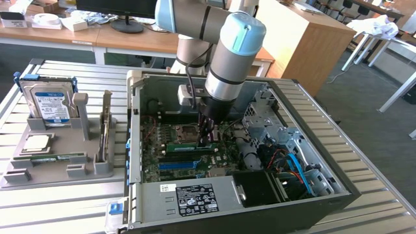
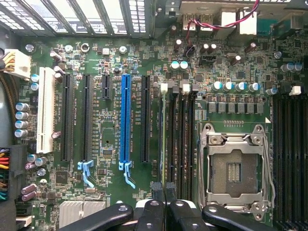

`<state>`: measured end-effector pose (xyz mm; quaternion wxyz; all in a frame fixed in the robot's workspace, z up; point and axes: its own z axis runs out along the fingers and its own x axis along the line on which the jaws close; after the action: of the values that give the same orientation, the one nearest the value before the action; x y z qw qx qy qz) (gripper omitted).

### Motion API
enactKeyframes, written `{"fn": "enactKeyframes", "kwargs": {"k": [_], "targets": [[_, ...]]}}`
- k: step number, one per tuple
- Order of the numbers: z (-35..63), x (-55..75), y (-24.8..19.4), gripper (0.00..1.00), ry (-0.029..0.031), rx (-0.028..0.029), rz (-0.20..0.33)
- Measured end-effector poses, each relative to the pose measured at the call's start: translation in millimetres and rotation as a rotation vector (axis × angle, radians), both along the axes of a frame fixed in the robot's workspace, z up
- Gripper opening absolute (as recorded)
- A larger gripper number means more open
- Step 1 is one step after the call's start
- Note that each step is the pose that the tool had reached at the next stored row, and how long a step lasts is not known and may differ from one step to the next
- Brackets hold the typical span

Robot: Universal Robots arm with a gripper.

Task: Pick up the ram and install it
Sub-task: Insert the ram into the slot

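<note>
We see the gripper [image 1: 209, 140] jaws clenched on the ram [image 1: 184, 146], edge-down, just beside the CPU socket [image 1: 183, 131] (look-alike green stick [image 1: 52, 157] well apart from that socket).

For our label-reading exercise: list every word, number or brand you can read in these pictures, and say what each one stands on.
No text can be read for certain.
On the hard drive label: print too small to read.
On the power supply label: blurred.
On the white sticker beside it: blurred.
On the motherboard, white print along the slots: blurred.
</note>
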<state>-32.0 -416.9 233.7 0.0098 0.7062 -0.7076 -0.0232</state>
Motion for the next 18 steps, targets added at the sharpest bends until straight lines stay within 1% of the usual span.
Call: {"fn": "enactKeyframes", "kwargs": {"k": [18], "targets": [[-1.3,0.0,0.6,0.11,0.0,0.0,0.0]]}}
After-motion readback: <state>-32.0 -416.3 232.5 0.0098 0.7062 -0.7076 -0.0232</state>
